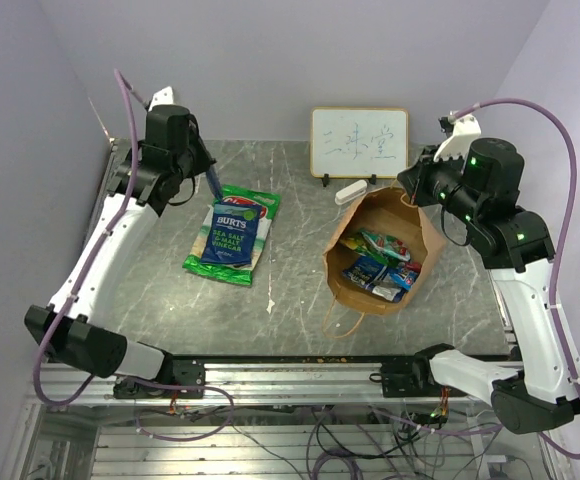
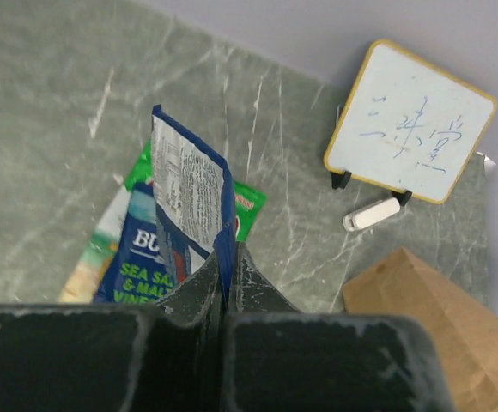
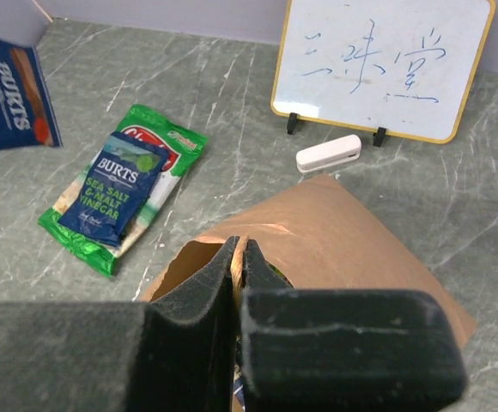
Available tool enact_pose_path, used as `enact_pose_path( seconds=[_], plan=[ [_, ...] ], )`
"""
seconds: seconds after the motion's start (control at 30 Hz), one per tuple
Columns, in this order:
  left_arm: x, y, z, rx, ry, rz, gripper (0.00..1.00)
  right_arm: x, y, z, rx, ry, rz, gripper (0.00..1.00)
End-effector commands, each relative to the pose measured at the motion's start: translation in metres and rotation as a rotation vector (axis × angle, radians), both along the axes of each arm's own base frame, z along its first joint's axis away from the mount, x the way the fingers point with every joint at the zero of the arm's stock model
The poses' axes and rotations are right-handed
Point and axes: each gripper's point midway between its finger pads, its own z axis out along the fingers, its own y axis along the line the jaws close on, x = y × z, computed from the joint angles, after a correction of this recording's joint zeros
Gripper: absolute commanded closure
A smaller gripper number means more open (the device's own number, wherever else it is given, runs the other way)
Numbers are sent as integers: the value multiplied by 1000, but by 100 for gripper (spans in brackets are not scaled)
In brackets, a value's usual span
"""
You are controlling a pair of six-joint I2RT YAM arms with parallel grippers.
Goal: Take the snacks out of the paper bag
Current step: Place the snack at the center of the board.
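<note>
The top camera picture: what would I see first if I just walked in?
The big brown paper bag on the right lies open, colourful snack packets inside, its handle pinched by the right gripper. On the left, the left gripper holds up a blue packet over a Burts bag lying on a green bag.

Marble table [image 1: 300, 300]: green packet [image 1: 266, 212], paper bag [image 1: 370, 212], whiteboard [image 1: 359, 143], eraser [image 1: 352, 192].
</note>
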Motion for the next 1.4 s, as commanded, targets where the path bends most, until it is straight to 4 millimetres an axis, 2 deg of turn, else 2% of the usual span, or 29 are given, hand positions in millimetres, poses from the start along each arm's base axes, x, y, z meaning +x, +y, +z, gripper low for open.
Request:
enact_pose_path(
  seconds=[0.0, 0.13, 0.23, 0.3, 0.43, 0.57, 0.7, 0.87, 0.97, 1.13, 1.37],
  plan=[
    [11, -22, -21, -278, 47, -25, 93, -2, -4, 18, -1, -53, -11, 100],
    [16, -24, -59, -453, 113, 76, 93, -4, -4, 9, 10, -45, -16, 100],
    [23, -25, -75, -596, 92, 134, 93, -7, -7, -1, 54, -31, -55, 100],
    [34, -27, -75, -654, 48, 142, 93, -9, -3, -4, 98, -28, -49, 100],
    [52, -27, -94, -678, 94, 193, 93, -11, -2, -4, 111, -25, -50, 100],
    [74, -33, -88, -729, 55, 194, 93, -11, -7, 2, 101, -44, -65, 100],
    [93, -30, -92, -795, 22, 225, 93, -10, -8, 7, 106, -51, -75, 100],
    [108, -20, -117, -926, -19, 279, 93, -9, -9, 8, 126, -49, -92, 100],
    [106, -11, -128, -941, -40, 328, 93, -11, -8, 10, 129, -38, -91, 100],
    [84, 1, -165, -978, -32, 391, 93, -12, -9, 10, 136, -41, -95, 100],
    [61, 19, -185, -910, -14, 469, 93, -14, -5, 8, 148, -16, -79, 100]
  ],
)
